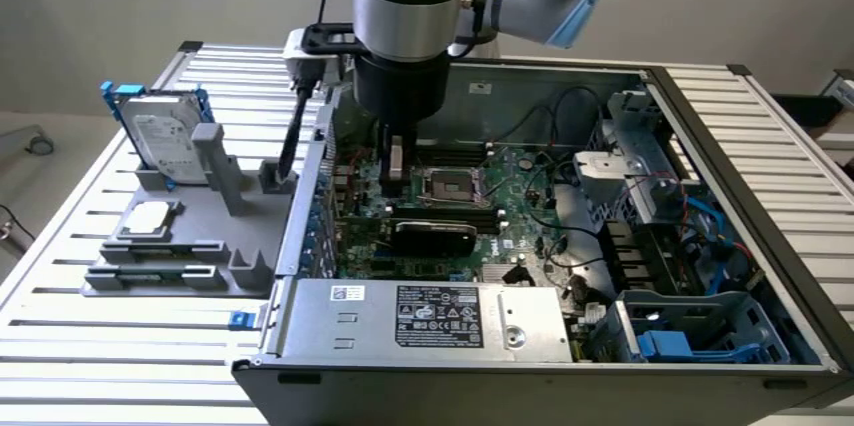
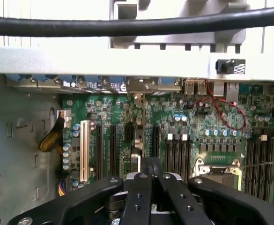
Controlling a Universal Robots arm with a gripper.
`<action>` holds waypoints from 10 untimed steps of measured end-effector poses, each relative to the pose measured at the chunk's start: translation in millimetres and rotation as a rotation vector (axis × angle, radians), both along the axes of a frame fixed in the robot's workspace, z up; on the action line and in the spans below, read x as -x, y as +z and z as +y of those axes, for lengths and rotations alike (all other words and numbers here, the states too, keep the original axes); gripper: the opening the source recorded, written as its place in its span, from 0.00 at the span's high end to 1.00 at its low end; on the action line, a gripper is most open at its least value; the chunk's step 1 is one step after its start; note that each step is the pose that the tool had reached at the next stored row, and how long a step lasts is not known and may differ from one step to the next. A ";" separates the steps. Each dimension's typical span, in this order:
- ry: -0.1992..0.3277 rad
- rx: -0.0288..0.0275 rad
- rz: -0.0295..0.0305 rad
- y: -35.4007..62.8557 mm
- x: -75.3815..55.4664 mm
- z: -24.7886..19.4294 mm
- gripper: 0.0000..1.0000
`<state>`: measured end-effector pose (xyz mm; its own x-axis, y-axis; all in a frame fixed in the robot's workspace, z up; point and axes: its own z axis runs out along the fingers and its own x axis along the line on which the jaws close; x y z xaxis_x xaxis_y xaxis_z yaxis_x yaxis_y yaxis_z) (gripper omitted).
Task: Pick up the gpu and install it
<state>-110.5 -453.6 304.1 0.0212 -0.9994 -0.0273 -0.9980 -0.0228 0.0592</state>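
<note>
You have a slatted metal table (image 1: 80, 346) carrying an open computer case (image 1: 747, 196), and the arm (image 1: 407, 6) comes straight down into it. At the case's near edge in the exterior view sits the silver power supply (image 1: 427, 318); behind it the green motherboard (image 1: 514, 196) covers the floor of the case. On the exterior view's left, outside the case, a grey fixture (image 1: 247, 261) holds the hard drive (image 1: 163, 141) upright in its blue frame. Your gripper (image 1: 396, 186) hangs over the motherboard, just to the exterior view's left of the empty processor socket (image 1: 450, 184). Its fingers are closed, with nothing between them. The gpu (image 1: 434, 238) appears as a black rectangular cooler standing on the motherboard between the socket and the power supply, just below the gripper; contact between them cannot be made out. The small square processor chip (image 1: 147, 218) lies on the fixture.
</note>
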 end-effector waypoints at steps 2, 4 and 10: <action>0.000 0.0002 0.0169 0.0 4.0 0.3 0.89; 0.000 0.0002 0.0324 0.0 9.1 0.4 0.89; 0.000 0.0028 0.0388 0.0 31.3 0.4 0.89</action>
<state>-141.8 -453.2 304.2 0.0204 -0.9995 -0.0253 -0.9949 -0.0228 0.0980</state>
